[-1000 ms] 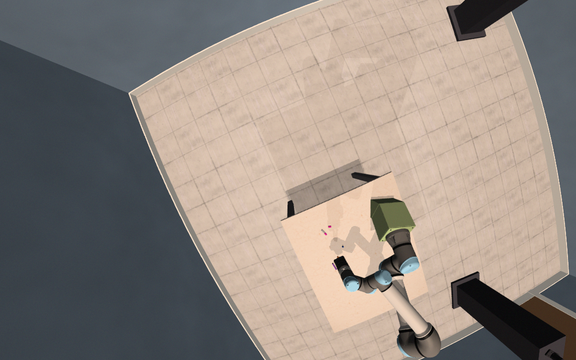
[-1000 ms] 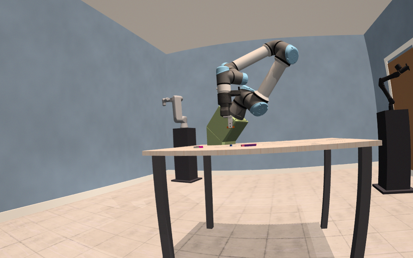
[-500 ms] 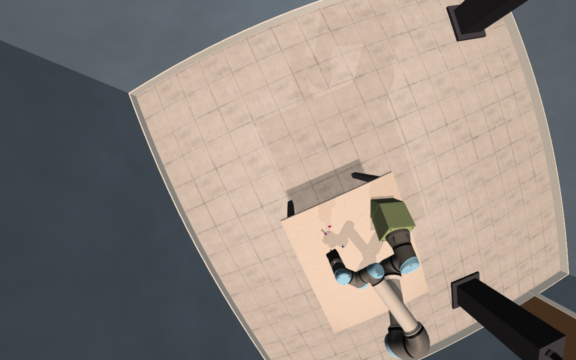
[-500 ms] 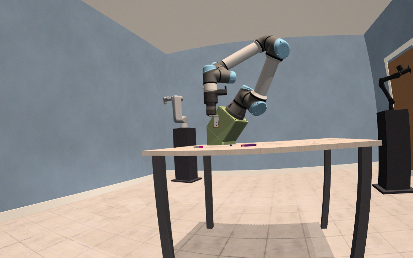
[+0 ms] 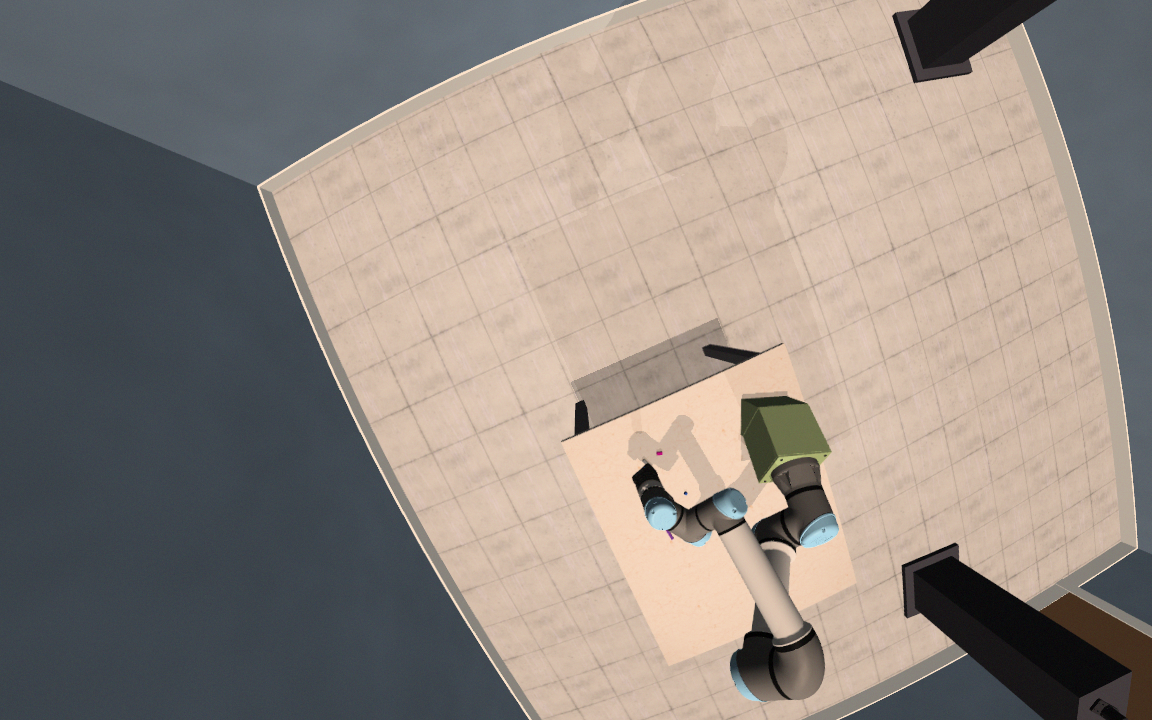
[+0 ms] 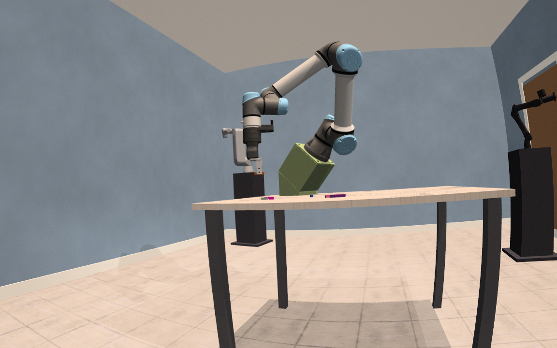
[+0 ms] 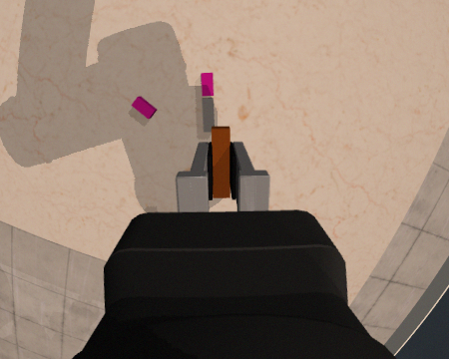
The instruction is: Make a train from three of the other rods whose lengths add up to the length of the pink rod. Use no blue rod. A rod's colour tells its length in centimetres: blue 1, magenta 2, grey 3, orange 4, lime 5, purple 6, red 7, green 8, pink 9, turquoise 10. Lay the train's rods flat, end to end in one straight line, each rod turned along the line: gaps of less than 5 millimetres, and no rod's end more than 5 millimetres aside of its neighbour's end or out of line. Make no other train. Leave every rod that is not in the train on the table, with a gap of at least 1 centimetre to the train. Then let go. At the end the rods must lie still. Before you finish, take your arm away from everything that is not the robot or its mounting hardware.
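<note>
Pinched between the narrowly set fingers of the claw (image 7: 223, 175), an orange rod (image 7: 221, 160) hangs above the bench (image 7: 358, 74), lengthwise along the wrist view. Straight ahead of it, on the bench, a grey rod (image 7: 208, 114) lies nearly in line, a magenta rod (image 7: 208, 83) at its far end. Another magenta rod (image 7: 144, 107) lies askew, ahead and left.

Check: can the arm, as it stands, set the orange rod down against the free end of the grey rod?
Probably yes. The tool holds the orange rod above the grey rod, whose far end meets a magenta rod; nothing blocks the near end.
</note>
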`<state>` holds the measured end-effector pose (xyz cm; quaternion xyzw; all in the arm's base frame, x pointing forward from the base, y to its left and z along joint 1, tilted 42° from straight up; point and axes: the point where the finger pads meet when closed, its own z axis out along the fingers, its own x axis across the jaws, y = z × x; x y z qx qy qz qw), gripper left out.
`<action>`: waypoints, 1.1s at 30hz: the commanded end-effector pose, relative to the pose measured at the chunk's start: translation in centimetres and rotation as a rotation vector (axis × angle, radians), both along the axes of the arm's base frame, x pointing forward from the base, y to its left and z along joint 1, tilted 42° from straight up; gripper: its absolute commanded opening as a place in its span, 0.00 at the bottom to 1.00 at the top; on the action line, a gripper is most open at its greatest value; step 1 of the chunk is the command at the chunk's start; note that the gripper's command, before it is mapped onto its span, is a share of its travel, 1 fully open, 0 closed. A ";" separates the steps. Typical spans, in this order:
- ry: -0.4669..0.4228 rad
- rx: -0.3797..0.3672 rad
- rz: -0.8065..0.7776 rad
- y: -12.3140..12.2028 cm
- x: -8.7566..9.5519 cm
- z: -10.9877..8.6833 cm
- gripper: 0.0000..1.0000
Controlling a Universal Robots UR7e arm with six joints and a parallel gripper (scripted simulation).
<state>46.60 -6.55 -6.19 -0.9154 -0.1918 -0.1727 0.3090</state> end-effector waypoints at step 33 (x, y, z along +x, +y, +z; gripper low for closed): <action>-0.019 -0.005 0.021 0.4 0.8 -3.9 0.24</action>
